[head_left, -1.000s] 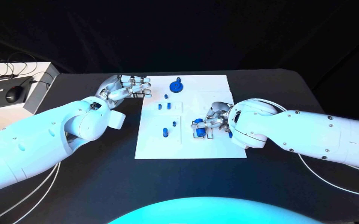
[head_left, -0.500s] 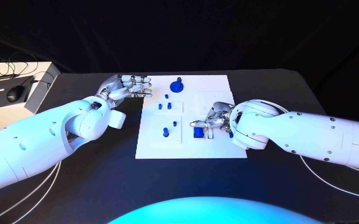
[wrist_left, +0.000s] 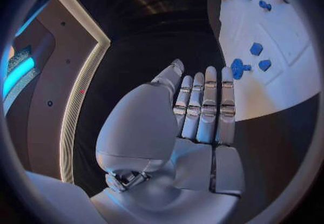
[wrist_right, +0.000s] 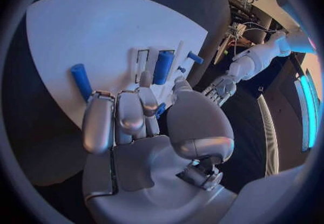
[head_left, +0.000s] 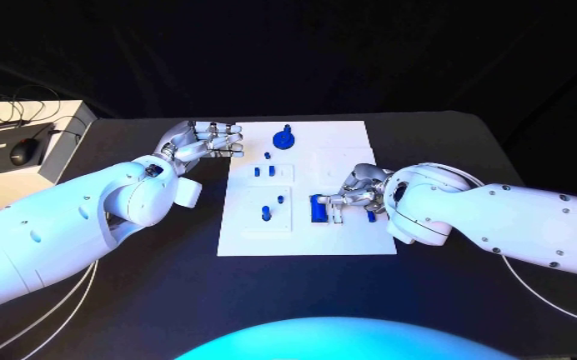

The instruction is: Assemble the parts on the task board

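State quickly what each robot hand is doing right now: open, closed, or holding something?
Left robot hand: open, holding nothing, beside the task board.
Right robot hand: cannot be told; fingers at a blue part.

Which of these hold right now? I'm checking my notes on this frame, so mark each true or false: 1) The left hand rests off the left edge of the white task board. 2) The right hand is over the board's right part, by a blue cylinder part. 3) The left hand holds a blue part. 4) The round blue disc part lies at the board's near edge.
1) True: the silver left hand sits by the left edge of the white task board.
2) True: the silver right hand is beside the blue cylinder part.
3) False: its fingers are straight and hold nothing.
4) False: the round blue disc part lies near the far edge.
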